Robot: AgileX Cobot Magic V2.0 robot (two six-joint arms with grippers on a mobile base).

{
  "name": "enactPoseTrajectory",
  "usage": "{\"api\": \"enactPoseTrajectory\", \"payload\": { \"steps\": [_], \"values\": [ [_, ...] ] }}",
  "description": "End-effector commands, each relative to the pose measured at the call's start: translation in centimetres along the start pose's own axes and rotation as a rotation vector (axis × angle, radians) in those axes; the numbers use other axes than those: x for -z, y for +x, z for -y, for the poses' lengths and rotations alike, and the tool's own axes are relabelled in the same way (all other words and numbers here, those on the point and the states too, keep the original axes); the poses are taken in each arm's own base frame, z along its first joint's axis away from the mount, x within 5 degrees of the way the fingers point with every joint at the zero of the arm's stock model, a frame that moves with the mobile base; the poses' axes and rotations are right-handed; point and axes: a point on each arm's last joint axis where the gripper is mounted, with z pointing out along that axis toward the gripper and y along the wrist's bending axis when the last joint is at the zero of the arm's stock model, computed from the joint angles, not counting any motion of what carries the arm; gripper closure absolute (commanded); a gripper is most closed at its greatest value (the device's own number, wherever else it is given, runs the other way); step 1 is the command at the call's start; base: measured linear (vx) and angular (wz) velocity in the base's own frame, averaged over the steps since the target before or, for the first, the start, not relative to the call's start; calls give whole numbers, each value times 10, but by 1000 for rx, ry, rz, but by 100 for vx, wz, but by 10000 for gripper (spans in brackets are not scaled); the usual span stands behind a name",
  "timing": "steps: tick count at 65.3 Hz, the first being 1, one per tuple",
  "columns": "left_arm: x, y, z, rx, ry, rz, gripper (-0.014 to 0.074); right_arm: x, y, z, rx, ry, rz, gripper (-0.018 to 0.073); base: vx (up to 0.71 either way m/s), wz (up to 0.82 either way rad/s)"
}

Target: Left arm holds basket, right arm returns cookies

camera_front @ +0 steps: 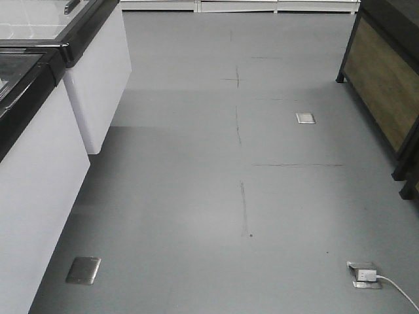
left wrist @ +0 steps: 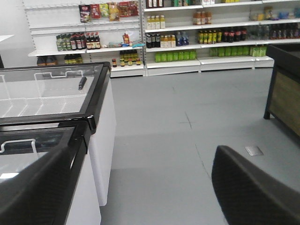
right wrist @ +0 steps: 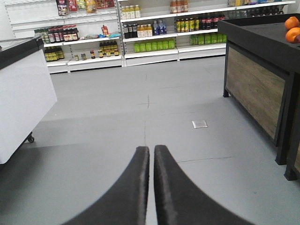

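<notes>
Grey floor, front view: two white chest freezers with black rims at left, both cut off by the frame edge; three metal floor plates, one carrying a white plug and cable; one wood-panelled counter at right, partly out of frame. Left wrist view: left gripper, fingers spread wide, empty, touching nothing; two chest freezers with glass lids; stocked shelves, labels too small to read. Right wrist view: right gripper, fingers pressed almost together with only a slit between, nothing held; two oranges on the counter, cut by the edge. Basket and cookies: in no view.
</notes>
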Motion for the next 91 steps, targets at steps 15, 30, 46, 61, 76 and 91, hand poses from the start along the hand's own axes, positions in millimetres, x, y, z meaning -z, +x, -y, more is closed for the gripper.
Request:
{"api": "enactPoseTrajectory", "payload": {
  "steps": [15, 30, 46, 61, 76, 91],
  "values": [
    [13, -20, -43, 178, -217, 159, 17, 0, -1, 0, 16, -3, 68, 562, 0, 0],
    [37, -23, -75, 278, -410, 223, 17, 0, -1, 0, 16, -3, 68, 562, 0, 0],
    [58, -21, -99, 520, -558, 312, 17, 0, -1, 0, 16, -3, 68, 562, 0, 0],
    [57, -15, -116, 804, -599, 397, 17, 0, -1, 0, 16, -3, 68, 562, 0, 0],
    [43, -3, -138, 1044, -632, 427, 17, 0, -1, 0, 16, -3, 68, 562, 0, 0],
    [21, 14, -156, 1217, -661, 394, 31, 0, -1, 0, 16, -3, 67, 562, 0, 0]
  ]
}}
